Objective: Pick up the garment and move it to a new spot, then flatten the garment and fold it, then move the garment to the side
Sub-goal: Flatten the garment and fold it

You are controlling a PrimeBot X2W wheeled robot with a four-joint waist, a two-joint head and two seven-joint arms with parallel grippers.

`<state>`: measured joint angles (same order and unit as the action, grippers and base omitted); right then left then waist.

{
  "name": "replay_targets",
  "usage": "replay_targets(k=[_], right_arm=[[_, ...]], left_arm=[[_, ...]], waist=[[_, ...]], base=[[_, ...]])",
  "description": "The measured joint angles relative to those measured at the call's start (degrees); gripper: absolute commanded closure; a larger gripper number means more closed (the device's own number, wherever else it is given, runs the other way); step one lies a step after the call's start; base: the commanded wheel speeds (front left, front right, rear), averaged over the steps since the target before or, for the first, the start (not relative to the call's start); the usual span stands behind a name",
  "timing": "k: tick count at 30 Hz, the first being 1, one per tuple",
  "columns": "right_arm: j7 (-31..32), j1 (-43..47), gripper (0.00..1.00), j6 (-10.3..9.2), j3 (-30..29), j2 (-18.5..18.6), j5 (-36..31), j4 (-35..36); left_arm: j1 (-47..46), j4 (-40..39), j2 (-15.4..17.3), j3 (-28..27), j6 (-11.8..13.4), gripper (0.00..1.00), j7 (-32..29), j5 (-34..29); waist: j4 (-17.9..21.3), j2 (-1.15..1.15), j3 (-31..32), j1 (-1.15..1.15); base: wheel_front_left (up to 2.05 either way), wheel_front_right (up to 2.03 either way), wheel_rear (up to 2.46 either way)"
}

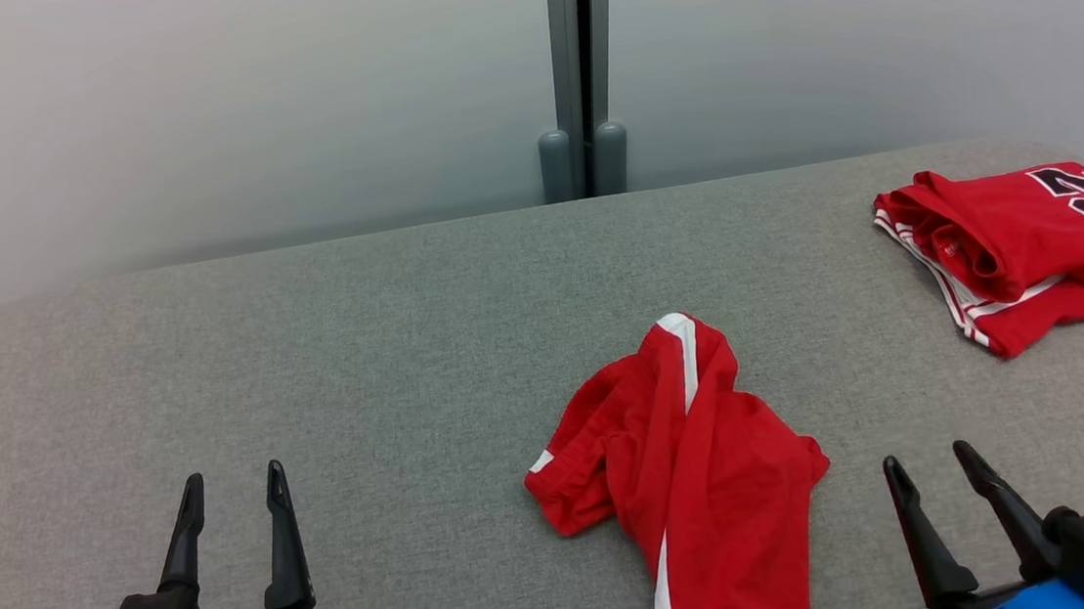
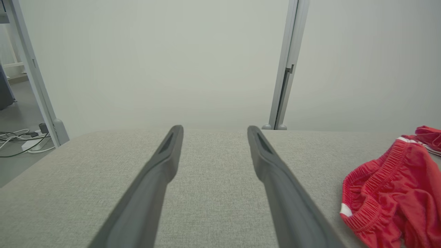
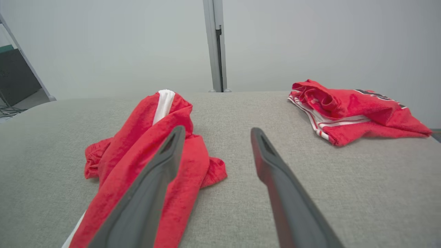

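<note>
Right of garment (image 1: 692,448), numbered jersey (image 1: 1027,242) (red)

Lab-like test room: frosted partition panels (image 1: 191,109), metal post (image 1: 585,65), floor cables (image 2: 17,137), grey fabric-topped table (image 1: 359,340).

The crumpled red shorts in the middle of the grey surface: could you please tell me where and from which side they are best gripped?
Probably at the elastic waistband of the shorts: it lies as a thick raised roll at their left edge, facing the open left gripper, which could come in low from the left, pinching across the roll.
</note>
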<state>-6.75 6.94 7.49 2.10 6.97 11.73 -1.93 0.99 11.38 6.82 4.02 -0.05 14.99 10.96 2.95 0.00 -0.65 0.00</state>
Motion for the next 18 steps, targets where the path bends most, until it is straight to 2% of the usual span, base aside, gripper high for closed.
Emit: replay_targets(k=[4,8,13,18], right_arm=[[0.12,-0.88,0.0,0.0,-2.56,-0.96,-1.0,-4.14],[-0.42,-1.85,0.0,0.0,-2.66,-1.52,-1.77,-6.42],[0.18,-6.88,0.0,0.0,-0.48,-1.31,-1.93,-6.91],[3.6,-16.66,0.0,0.0,3.78,-0.21,-2.04,-7.65]], left_arm=[[0.0,0.02,0.0,0.02,0.0,0.0,0.0,-0.31],[-0.01,0.19,0.0,-0.02,-0.01,0.0,0.0,-0.36],[-0.03,-0.02,-0.07,0.0,-0.01,0.0,0.01,-0.46],[-0.45,-0.07,-0.2,0.16,-0.1,0.0,0.0,-0.56]], waist=[[-0.54,0.0,-0.05,0.0],[-1.23,0.0,-0.08,0.0],[-2.09,0.0,-0.55,0.0],[-3.11,0.0,-1.53,0.0]], base=[[0.0,0.0,0.0],[0.0,0.0,0.0],[0.0,0.0,0.0],[0.0,0.0,0.0]])
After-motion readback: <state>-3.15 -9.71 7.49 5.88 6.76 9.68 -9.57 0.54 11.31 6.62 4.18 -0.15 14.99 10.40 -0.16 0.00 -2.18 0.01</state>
